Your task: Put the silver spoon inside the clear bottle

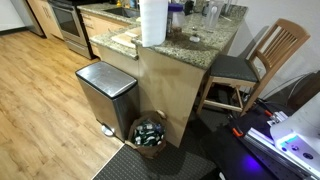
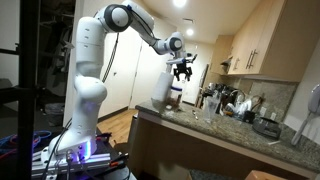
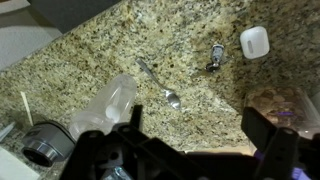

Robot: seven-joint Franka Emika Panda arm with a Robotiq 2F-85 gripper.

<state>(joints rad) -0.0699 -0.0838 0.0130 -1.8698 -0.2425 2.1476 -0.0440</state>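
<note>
Wrist view: gripper (image 3: 190,150) at bottom edge, jaws wide apart, empty, held high, presumably for lining up. Silver spoon (image 3: 160,85) flat on granite counter (image 3: 225,100), frame centre; clear bottle (image 3: 105,105) just beside, lower left.

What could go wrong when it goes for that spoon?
The spoon lies flat on the hard counter. The open hand hovering above might slip off it or scrape the stone. The bottle sits close beside the spoon, so the hand could knock it away.
</note>
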